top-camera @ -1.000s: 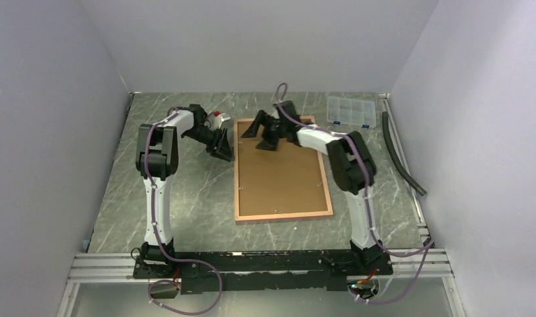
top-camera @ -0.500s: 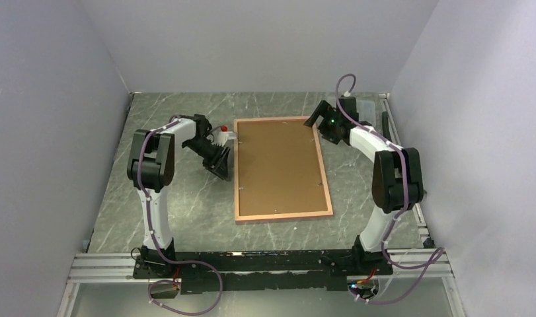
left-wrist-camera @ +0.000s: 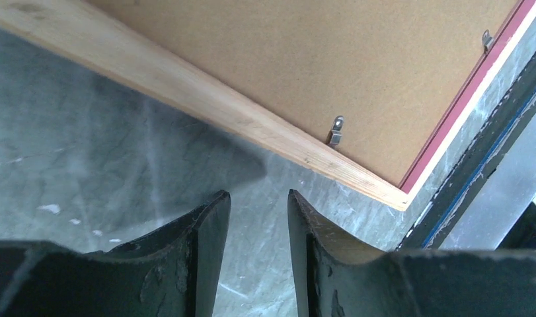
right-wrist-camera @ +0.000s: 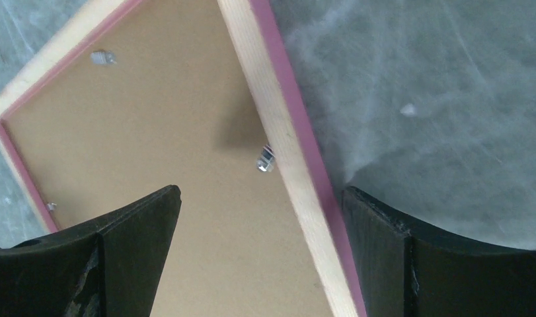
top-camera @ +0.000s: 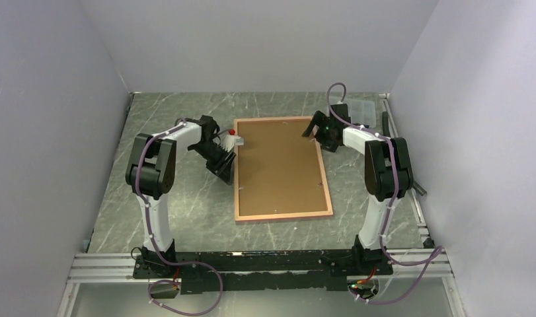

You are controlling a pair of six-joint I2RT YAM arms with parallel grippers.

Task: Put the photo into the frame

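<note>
Hovering released over upper-right rim of the frame [top-camera: 283,215], right tool [right-wrist-camera: 262,195]; left tool [left-wrist-camera: 257,198] likewise unclenched, empty. Risking skew by clipping that rim.

We see the frame [top-camera: 282,216] only from its reverse; its front faces down, and the backing board [top-camera: 278,165] covers whatever is beneath it. In both wrist views the picture edges cut the frame off. The right arm [top-camera: 382,165] hides part of the clear box [top-camera: 359,109]. The red-tipped object [top-camera: 231,132] near the left gripper [top-camera: 225,173] is too small to name.
</note>
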